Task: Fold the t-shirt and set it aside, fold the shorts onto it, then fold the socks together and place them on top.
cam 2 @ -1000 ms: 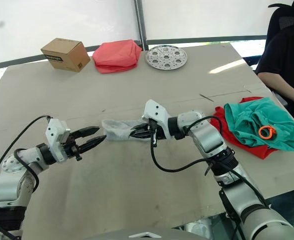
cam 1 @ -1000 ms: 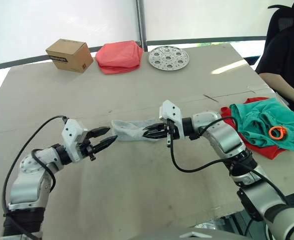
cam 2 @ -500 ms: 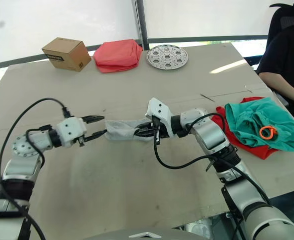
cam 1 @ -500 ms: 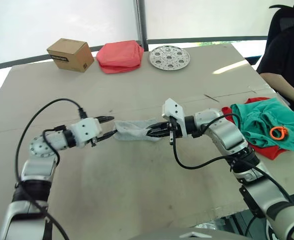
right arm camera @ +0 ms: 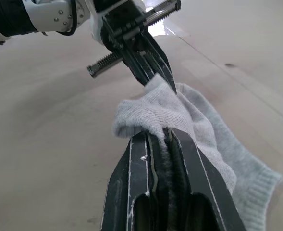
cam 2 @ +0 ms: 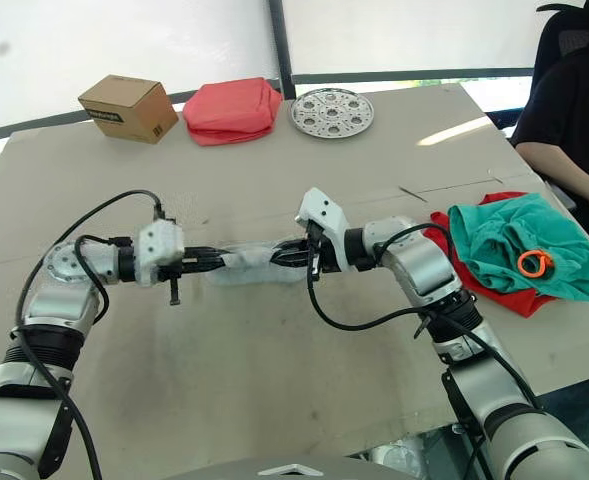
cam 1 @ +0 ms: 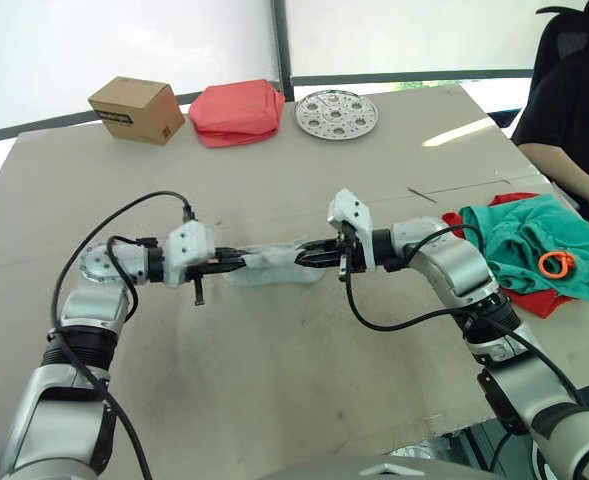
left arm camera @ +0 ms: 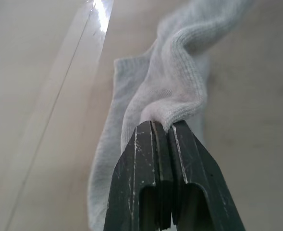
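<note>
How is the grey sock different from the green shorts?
The socks are light grey and small; the shorts are teal and much bigger. The socks are pinched between the left gripper and the right gripper; the shorts lie untouched on the t-shirt. Both are soft cloth.

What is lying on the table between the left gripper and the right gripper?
The grey socks span that stretch. The left gripper pinches one end and the right gripper pinches the other, as the left eye view shows.
</note>
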`<action>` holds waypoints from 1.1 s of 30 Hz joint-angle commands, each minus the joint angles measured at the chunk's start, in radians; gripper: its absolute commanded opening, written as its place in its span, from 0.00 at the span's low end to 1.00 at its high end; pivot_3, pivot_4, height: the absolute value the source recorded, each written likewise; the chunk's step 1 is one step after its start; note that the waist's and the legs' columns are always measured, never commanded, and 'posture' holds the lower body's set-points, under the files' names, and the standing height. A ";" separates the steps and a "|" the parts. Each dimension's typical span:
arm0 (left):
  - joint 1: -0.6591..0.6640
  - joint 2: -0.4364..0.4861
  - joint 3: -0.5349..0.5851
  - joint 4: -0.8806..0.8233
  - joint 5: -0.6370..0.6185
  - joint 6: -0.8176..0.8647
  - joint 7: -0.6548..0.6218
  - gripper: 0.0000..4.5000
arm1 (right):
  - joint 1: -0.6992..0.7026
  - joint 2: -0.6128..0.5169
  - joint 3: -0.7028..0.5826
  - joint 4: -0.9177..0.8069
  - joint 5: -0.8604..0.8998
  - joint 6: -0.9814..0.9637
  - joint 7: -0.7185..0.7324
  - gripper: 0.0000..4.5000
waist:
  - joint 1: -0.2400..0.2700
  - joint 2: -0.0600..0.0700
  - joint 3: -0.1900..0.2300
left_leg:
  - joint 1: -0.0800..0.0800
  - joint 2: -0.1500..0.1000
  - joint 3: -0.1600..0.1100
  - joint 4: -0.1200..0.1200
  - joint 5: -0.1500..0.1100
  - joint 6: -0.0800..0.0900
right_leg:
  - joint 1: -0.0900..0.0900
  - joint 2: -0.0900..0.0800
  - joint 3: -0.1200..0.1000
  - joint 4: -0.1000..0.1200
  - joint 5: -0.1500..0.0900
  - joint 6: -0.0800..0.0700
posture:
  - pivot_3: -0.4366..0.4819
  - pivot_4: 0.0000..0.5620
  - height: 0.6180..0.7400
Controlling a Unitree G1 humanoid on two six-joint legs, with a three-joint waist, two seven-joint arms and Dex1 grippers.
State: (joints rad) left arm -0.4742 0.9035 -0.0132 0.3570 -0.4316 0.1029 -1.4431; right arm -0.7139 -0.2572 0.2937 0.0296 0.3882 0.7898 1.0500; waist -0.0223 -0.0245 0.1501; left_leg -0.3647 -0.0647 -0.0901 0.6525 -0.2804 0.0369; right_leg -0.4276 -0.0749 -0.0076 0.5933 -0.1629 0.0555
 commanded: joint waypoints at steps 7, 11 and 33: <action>-0.154 0.296 -0.095 -0.204 -0.237 0.795 -0.161 0.01 | -0.119 0.015 -0.172 0.063 0.262 0.508 -0.071 0.00 | -0.019 0.004 0.002 | 0.004 0.000 0.000 0.000 -0.001 0.002 | 0.004 0.001 0.001 0.000 -0.001 0.002 | 0.48 0.27 1.00; -0.188 0.231 -0.164 -0.160 -0.180 0.865 -0.114 0.01 | -0.165 0.064 -0.202 0.229 0.241 0.513 -0.142 0.00 | -0.020 0.002 0.001 | 0.005 0.000 0.002 -0.001 -0.001 0.002 | 0.005 0.002 0.003 -0.001 0.000 0.000 | 0.48 0.27 1.00; -0.329 -0.002 -0.158 0.139 0.126 0.531 0.046 0.77 | -0.240 0.108 -0.289 0.442 0.111 0.315 -0.362 1.00 | -0.019 -0.002 -0.001 | -0.002 0.000 0.004 -0.001 0.003 -0.005 | -0.005 0.001 0.008 0.002 0.001 -0.001 | 0.48 0.27 1.00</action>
State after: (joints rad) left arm -0.7797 0.8836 -0.2540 0.5011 -0.2962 0.6761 -1.4271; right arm -0.9699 -0.1204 -0.0045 0.5755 0.5257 1.2007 0.6783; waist -0.0415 -0.0267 0.1491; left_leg -0.3672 -0.0649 -0.0857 0.6514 -0.2777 0.0322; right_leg -0.4323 -0.0743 -0.0001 0.5952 -0.1624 0.0548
